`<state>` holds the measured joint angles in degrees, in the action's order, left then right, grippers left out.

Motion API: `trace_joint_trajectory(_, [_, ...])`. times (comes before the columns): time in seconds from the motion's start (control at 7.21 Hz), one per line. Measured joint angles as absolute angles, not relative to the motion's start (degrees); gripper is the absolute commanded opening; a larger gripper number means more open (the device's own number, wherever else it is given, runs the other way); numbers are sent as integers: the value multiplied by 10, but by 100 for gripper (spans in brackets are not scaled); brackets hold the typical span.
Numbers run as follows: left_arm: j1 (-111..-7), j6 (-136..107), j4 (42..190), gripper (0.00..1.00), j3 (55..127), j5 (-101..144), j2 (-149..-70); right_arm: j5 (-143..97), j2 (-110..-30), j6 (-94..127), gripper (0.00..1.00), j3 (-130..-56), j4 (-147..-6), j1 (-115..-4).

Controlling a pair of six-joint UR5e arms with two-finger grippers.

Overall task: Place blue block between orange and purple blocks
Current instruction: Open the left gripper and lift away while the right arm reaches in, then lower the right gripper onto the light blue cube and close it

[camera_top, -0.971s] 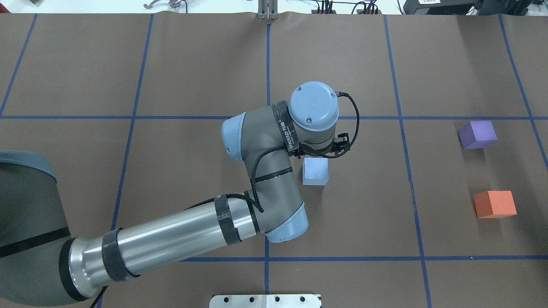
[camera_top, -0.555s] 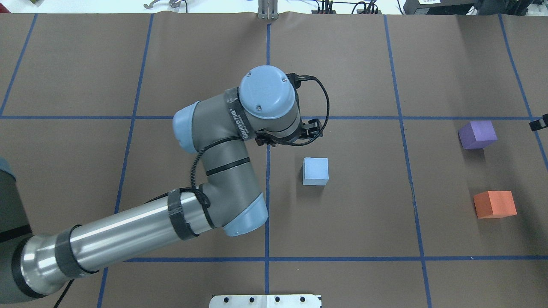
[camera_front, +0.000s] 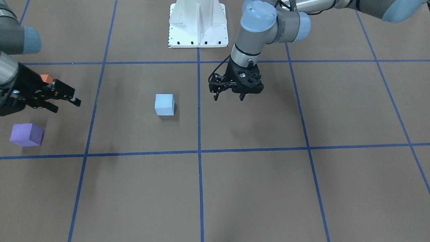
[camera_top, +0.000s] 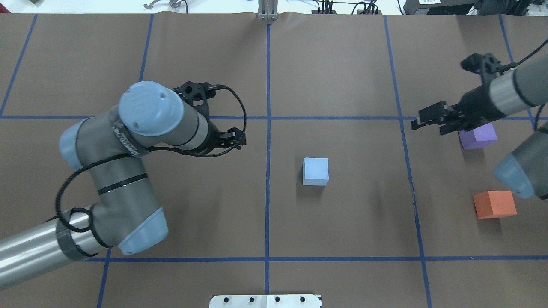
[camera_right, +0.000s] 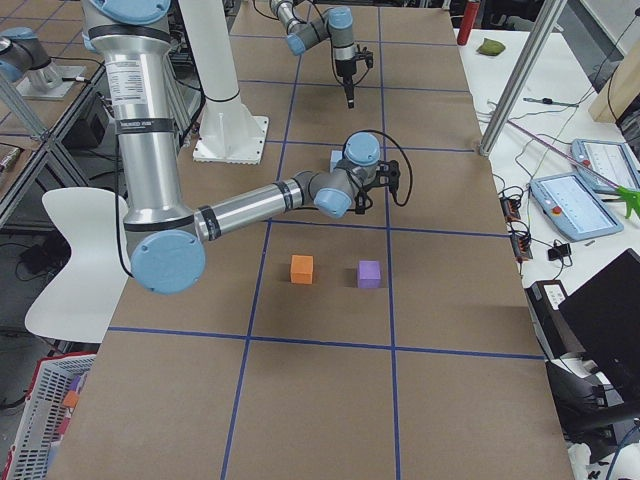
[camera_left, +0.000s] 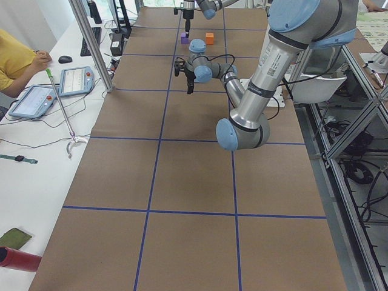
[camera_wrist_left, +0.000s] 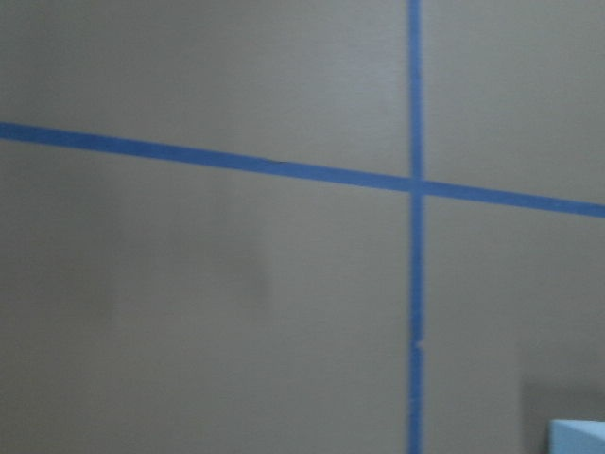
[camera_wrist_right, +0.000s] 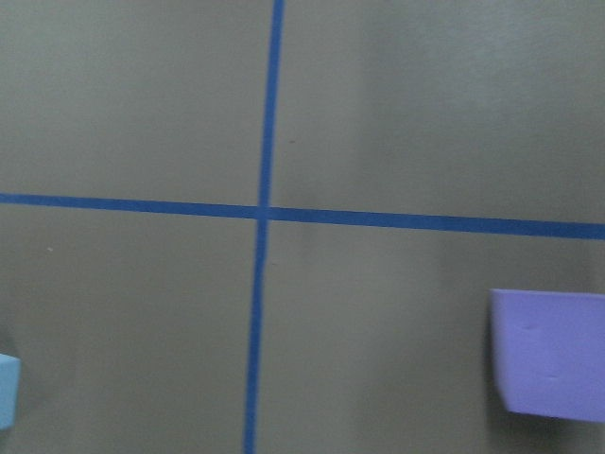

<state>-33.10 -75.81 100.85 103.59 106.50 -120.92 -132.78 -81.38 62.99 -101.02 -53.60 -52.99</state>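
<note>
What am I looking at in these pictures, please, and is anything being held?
This is a two-armed robot at a brown table marked with blue tape lines. Each arm ends in a two-finger gripper.

One picture looks down from behind the robot, and one faces it from across the table. Two look along the table from its ends, and two blurry close-ups come from cameras on the wrists.

Three blocks lie on the table. A blue block sits in the middle. A purple block and an orange block sit apart from each other on the robot's right.

The left gripper hangs open to the blue block's left. The right gripper is open too, near the purple block. Neither holds anything.
</note>
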Motion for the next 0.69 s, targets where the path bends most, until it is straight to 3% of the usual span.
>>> trace_joint_trajectory(0.28, [-356,-718,1011,100,1108,1093,-1115,-1177,-750,738,100,-1014,-540,-394])
trace_joint_trajectory(0.69, [-362,-707,1012,100,1130,1099,-1083,-1059,-675,773,100,-1008,-642,-293])
